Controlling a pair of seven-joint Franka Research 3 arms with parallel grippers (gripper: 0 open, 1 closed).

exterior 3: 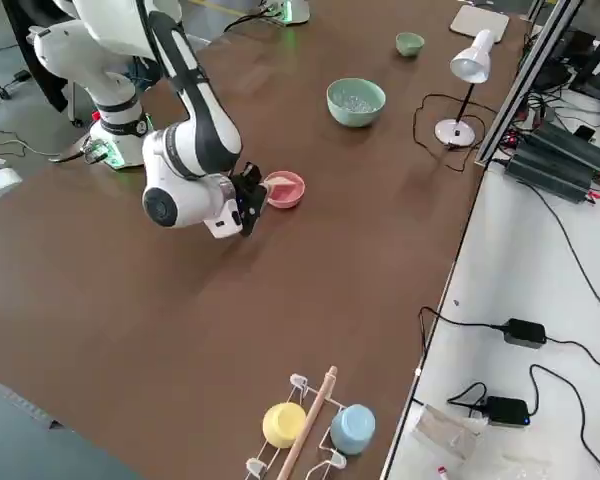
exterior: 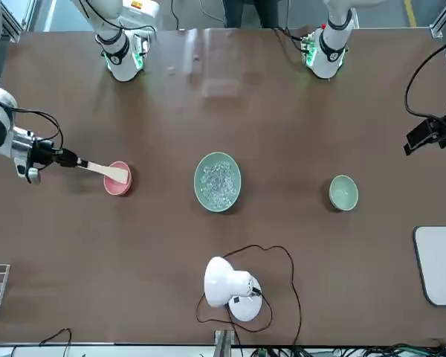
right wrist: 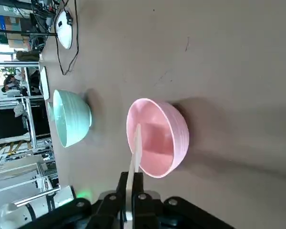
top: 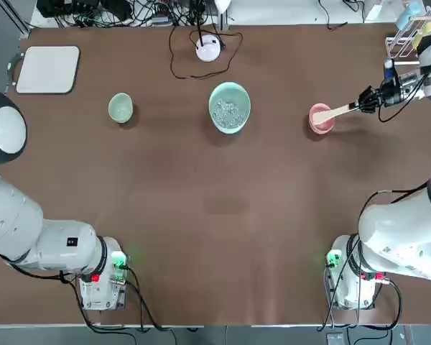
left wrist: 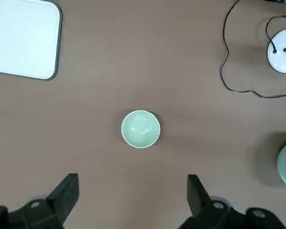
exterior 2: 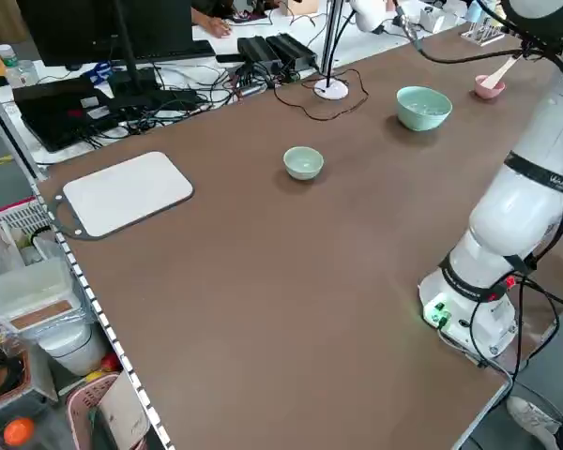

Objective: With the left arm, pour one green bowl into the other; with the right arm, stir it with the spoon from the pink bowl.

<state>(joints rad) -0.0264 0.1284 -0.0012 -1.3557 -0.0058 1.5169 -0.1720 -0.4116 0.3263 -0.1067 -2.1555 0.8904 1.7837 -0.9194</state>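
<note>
Brown table [top: 223,215]: small green bowl [top: 120,108] left, mint bowl [top: 229,107] centre, pink bowl [top: 320,118] right. Right gripper [top: 365,100] clamped on spoon [top: 335,112] handle, spoon head inside pink bowl. Left gripper [left wrist: 132,196] wide apart above green bowl, holding nothing.

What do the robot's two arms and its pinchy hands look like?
Both arms are fat and shiny white, made of rounded segments with black bands at the joints. The left arm and right arm stand on bases with green lights and black cables. The left gripper and right gripper are black.
</note>
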